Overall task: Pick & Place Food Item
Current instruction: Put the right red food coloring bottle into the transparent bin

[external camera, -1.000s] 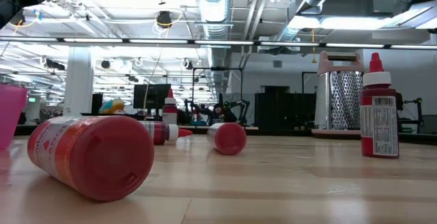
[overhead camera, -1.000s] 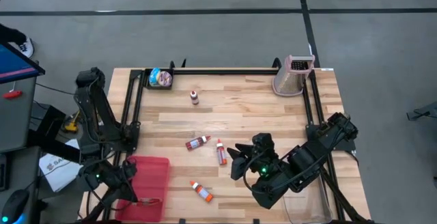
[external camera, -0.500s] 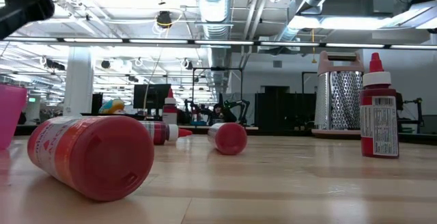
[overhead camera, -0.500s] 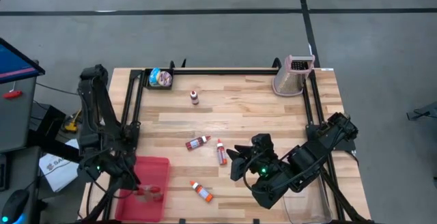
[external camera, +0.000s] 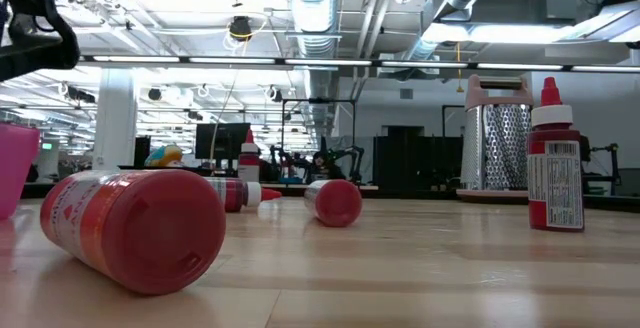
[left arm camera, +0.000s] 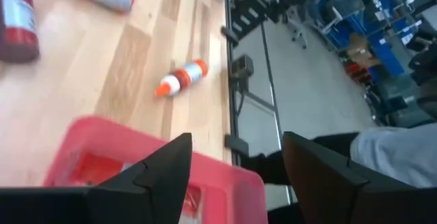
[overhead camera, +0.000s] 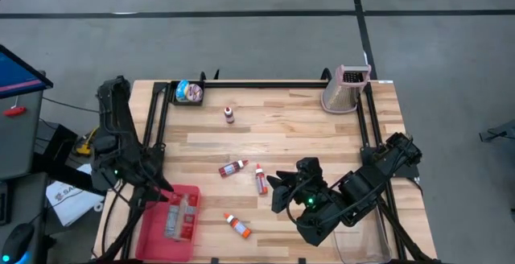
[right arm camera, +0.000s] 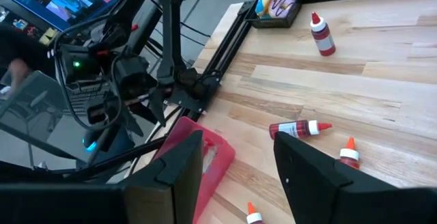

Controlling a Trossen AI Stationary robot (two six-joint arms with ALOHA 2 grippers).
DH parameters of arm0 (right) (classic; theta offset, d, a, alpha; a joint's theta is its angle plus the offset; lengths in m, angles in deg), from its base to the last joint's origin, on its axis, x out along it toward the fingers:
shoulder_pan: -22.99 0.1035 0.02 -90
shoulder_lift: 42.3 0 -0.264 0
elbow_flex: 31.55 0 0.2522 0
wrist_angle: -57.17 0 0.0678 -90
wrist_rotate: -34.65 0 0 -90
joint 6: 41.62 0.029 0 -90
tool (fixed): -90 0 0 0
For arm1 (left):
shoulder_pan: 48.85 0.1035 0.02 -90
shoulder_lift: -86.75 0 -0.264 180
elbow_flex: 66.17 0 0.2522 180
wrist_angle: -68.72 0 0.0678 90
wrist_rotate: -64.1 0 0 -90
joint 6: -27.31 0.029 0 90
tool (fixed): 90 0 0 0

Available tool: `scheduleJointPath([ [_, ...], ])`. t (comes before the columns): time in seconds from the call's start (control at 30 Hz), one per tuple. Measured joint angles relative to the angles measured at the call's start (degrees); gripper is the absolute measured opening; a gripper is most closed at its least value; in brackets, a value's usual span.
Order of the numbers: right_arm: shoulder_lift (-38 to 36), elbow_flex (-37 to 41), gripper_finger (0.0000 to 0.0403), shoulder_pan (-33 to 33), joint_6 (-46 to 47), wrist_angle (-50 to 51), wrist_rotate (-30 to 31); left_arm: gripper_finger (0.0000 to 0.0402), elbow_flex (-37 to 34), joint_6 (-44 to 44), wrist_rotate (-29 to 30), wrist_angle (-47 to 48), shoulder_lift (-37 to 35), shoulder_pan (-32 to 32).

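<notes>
Raised and drawn back since a second ago — left gripper (overhead camera: 161, 190), fingers spread, holding nothing, above pink bin (overhead camera: 153, 225). Food packet now lying inside bin. Right gripper (overhead camera: 278, 190) waiting, fingers parted, empty — near table's (overhead camera: 290, 127) front edge.

Both arms are matte black, built of blocky jointed segments with thin black cables. The left arm (overhead camera: 117, 147) and right arm (overhead camera: 346, 195) each show small green indicator lights.
</notes>
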State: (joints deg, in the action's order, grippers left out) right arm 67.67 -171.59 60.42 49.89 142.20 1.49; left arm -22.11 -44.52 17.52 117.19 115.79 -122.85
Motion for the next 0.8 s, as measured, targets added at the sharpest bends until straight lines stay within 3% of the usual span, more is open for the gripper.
scheduleJointPath([
  [0.23,0.0,0.0,0.0172,0.0,-0.28,0.96,0.02,0.0214,0.0,15.18,4.12,-7.28,-0.06,8.09],
  [0.4,0.0,0.0,0.0172,0.0,-0.44,3.86,0.02,0.022,0.02,27.04,2.14,-16.03,2.69,18.34],
  [0.5,0.0,0.0,0.0172,0.0,-0.44,6.25,-0.64,0.0228,0.02,31.29,-4.46,-19.51,6.53,26.09],
  [0.67,0.0,0.0,0.0172,-0.33,0.48,10.4,-5.83,0.0238,0.12,34.28,-23.21,-23.09,18.88,40.45],
  [0.8,0.0,0.0,0.0172,-0.43,0.46,11.34,-5.99,0.0238,3.83,40.5,-35.19,-23.45,29.98,48.49],
])
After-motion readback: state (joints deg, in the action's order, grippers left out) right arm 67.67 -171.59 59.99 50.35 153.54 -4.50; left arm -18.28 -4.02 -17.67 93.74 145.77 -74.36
